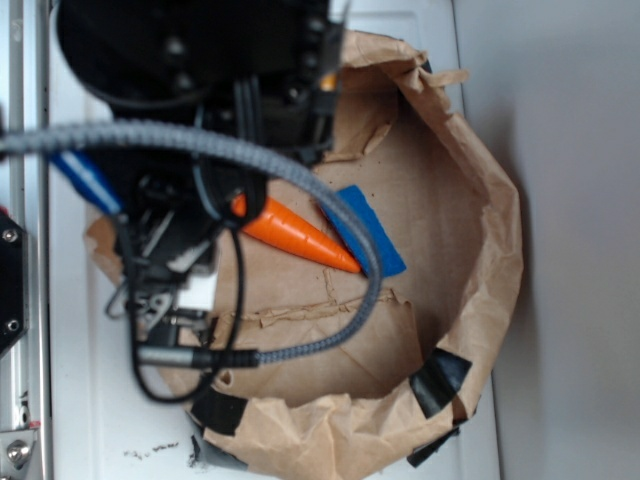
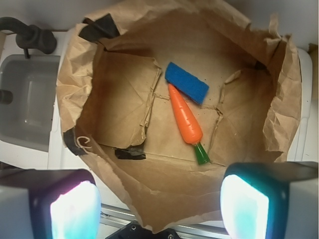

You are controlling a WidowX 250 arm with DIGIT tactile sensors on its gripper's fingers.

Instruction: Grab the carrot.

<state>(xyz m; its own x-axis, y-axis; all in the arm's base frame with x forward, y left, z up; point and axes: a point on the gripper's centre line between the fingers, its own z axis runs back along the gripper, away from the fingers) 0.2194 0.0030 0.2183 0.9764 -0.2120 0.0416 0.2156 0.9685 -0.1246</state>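
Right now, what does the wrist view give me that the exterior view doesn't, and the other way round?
Only the wrist view shows the carrot's green stem cap, both fingers of the gripper standing apart, and a grey basin beside the bag. Only the exterior view shows the arm and its braided cable over the bag. Both show the carrot with its tip at the blue block inside the paper bag.

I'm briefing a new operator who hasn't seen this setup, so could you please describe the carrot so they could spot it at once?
Look inside the crumpled brown paper bag lying open on the white surface. On its floor near the middle lies the carrot: a glossy orange cone with a short green stem. Its pointed tip meets the blue block, which is flat and rectangular, whereas the carrot is longer, rounded and tapering.
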